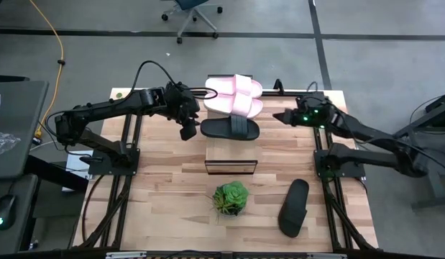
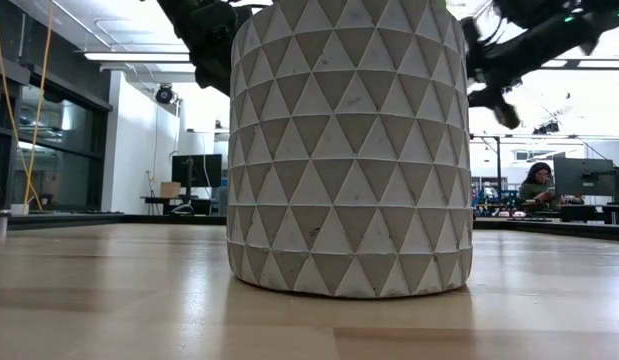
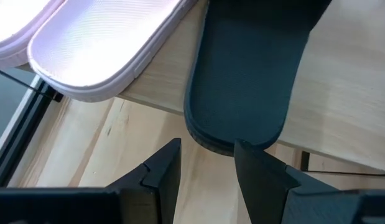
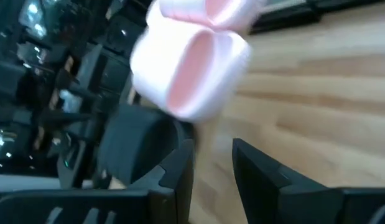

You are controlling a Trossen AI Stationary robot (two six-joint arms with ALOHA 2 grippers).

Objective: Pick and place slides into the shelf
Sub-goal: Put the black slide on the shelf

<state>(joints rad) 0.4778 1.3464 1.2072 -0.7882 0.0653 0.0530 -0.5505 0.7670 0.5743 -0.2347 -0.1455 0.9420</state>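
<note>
Where the high view looks down, two pink slides and one black slide lie on the shelf toward the worktop's far edge; another black slide lies near the front right corner. Left gripper hovers at the shelved black slide's heel; right gripper hangs beside the shelf. Left wrist view: fingers narrowly parted, empty. Right wrist view: fingers narrowly parted, empty.

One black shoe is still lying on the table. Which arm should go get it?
Probably the right arm. The loose black slide lies on the right side of the table, near that arm's base. The right tool is empty, while the left tool sits across by the shelf.
</note>
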